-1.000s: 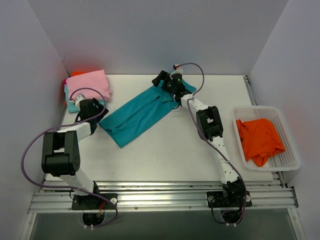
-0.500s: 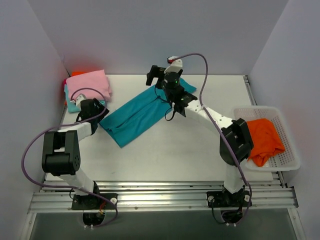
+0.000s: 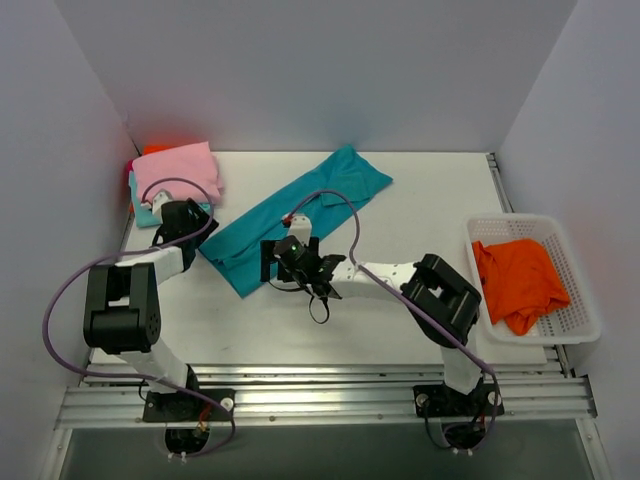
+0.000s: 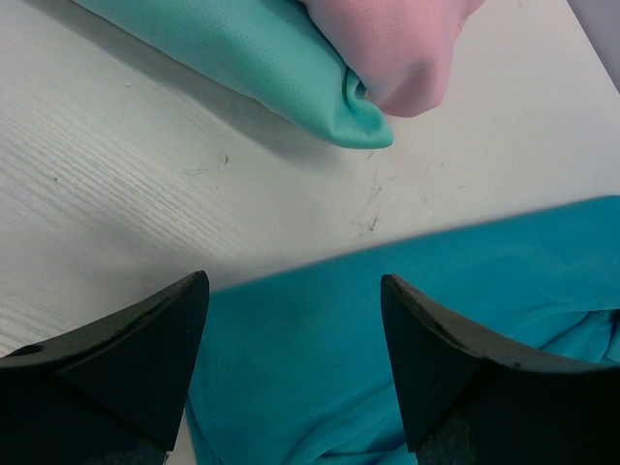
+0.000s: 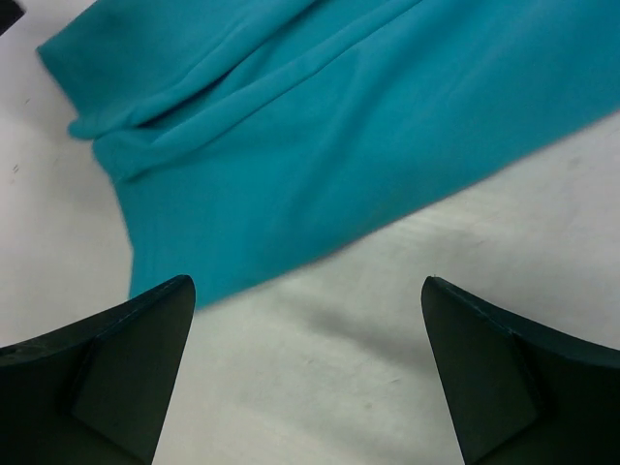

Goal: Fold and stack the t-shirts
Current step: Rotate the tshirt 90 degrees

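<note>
Centre frame, the teal shirt (image 3: 345,180) lies long and diagonal, lower left to upper right; left claw (image 4: 295,281) and right claw (image 5: 305,286) both gape empty near its lower-left end.

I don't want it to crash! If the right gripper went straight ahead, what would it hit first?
Probably the edge of the teal shirt, just ahead of the right gripper; maybe bare table first, depth is unclear.
</note>
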`<state>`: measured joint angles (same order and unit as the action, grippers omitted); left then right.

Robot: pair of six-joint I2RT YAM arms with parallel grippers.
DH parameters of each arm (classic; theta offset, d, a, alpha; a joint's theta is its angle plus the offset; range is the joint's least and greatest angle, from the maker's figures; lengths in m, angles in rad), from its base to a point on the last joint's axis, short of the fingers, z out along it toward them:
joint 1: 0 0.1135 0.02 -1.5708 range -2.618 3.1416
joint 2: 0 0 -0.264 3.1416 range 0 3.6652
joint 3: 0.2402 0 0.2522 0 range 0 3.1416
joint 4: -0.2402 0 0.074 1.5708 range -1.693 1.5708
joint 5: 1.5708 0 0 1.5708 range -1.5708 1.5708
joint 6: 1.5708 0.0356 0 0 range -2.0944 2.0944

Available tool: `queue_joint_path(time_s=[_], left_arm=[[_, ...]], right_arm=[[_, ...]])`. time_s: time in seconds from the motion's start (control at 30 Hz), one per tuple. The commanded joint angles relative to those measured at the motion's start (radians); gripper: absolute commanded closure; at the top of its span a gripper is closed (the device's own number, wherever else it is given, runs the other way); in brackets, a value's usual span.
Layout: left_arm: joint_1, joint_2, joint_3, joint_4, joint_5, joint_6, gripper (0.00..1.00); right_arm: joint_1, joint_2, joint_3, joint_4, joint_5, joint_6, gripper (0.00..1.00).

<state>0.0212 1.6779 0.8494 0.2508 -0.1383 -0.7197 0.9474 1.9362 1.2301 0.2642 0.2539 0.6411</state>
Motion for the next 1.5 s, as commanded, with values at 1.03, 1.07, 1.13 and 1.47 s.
queue_joint_path(time_s=[1.03, 1.07, 1.13, 1.47], left_arm=[[0.011, -0.012, 0.0, 0.053, 0.017, 0.008, 0.2], [0.011, -0.012, 0.0, 0.053, 0.017, 0.008, 0.2], [0.01, -0.01, 0.005, 0.047, 0.011, 0.008, 0.2], [-0.087, -0.119, 0.019, -0.07, -0.082, 0.045, 0.23]], right_arm=[[-0.076, -0.003, -0.242, 0.032, -0.011, 0.221, 1.0], [-0.081, -0.064, -0.295, 0.015, 0.031, 0.233, 1.0], [-0.076, -0.244, -0.409, -0.106, 0.197, 0.281, 1.0], [-0.029, -0.69, -0.482, -0.611, 0.517, 0.443, 0.0]])
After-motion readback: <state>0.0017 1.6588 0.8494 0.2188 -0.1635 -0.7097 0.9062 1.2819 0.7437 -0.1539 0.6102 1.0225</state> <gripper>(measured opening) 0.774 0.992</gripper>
